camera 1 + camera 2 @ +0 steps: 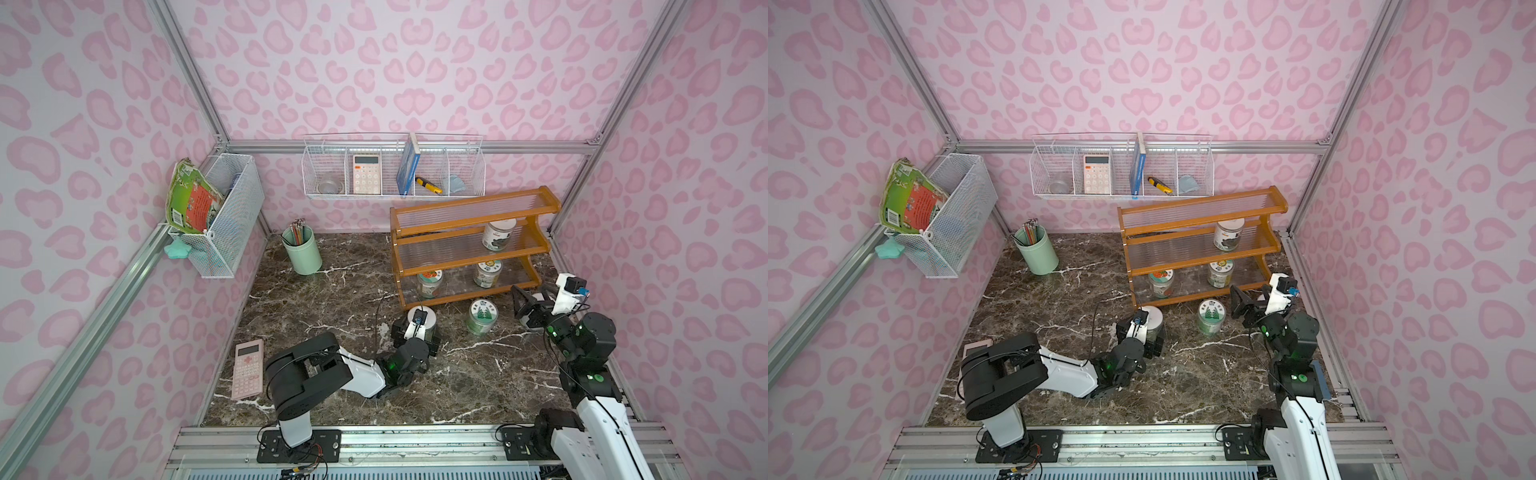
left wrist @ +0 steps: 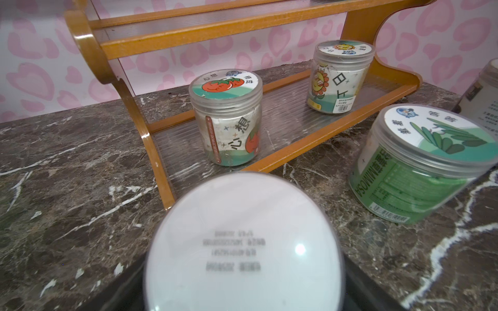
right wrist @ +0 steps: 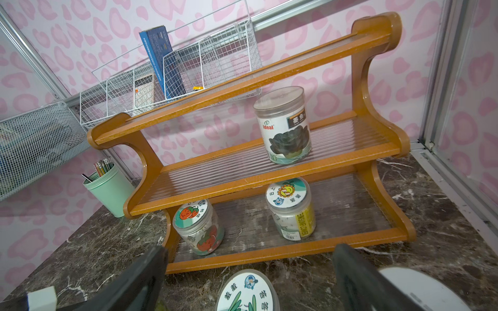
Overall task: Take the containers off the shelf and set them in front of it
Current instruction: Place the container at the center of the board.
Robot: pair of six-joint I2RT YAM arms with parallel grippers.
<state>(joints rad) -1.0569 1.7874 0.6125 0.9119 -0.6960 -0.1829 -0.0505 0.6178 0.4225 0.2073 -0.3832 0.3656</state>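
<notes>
Marble tabletop (image 1: 332,299), left arm (image 1: 357,370) stretched low, left gripper (image 1: 417,328) straddling white-lidded jar (image 2: 242,242) before shelf (image 3: 269,183), grip indeterminate, right arm (image 1: 598,399) folded upright, right gripper (image 1: 528,302) spread empty, green-lidded jar (image 1: 483,316) between both grippers

Three jars (image 1: 498,235) (image 1: 429,283) (image 1: 487,274) stand on the shelf (image 1: 469,217), three others (image 1: 482,318) (image 2: 242,242) (image 3: 420,290) in front

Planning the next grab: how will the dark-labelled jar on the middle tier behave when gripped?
The dark-labelled jar looks like smooth clear plastic: probably stiff but slippery. Taller than wide on the ribbed shelf, it may tip if nudged high. Round, it could roll if toppled.
</notes>
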